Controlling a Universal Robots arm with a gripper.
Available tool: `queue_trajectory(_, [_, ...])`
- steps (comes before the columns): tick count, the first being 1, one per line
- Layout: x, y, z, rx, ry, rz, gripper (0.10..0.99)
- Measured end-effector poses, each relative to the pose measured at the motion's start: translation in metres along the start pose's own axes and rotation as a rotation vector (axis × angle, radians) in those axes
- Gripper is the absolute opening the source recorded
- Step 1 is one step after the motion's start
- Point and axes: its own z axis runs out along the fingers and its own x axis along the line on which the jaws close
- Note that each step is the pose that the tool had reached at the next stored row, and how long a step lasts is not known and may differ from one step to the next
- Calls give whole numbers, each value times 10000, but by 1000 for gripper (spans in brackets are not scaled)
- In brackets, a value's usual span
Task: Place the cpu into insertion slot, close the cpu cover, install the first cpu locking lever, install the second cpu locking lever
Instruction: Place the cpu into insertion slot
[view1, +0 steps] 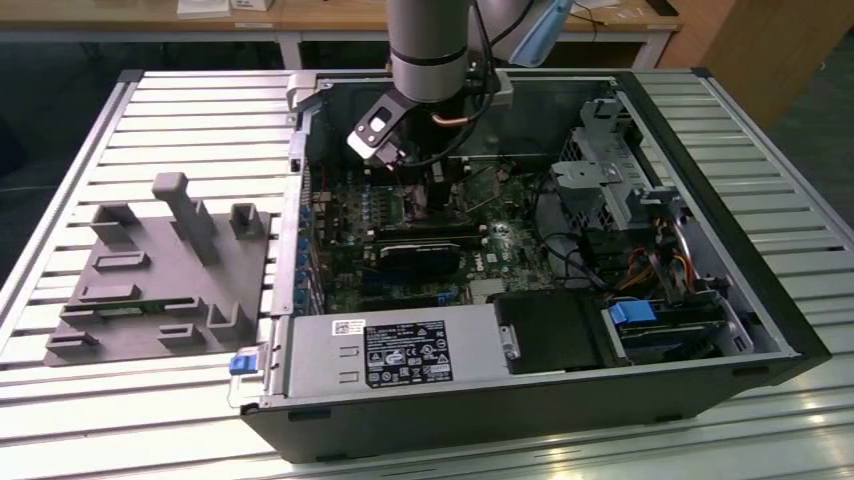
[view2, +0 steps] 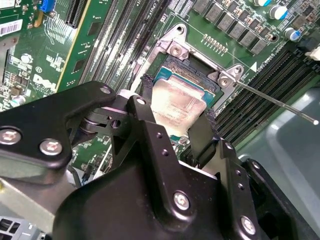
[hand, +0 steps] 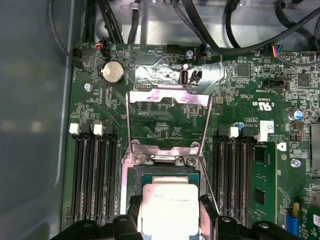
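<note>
The cpu (hand: 170, 210) between jaws, cover (hand: 170, 96) raised.

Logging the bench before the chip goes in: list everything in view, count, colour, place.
slatted table: one, silver, under everything.
computer case: one, black, open on the table.
fixture tray: one, grey, at the exterior view's left.
power supply: one, silver, inside the case.
insertion slot: one, dark, silver-rimmed, on the green motherboard.
cpu cover: one, silver, swung open.
cpu: one, silver, held at the insertion slot.
arm: one, grey, reaching into the case.
gripper: one, black, shut on the cpu.
</note>
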Motion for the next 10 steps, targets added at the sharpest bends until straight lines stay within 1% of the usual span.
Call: queue_trajectory(10, [5, -5, 88, 1, 2, 3, 537])
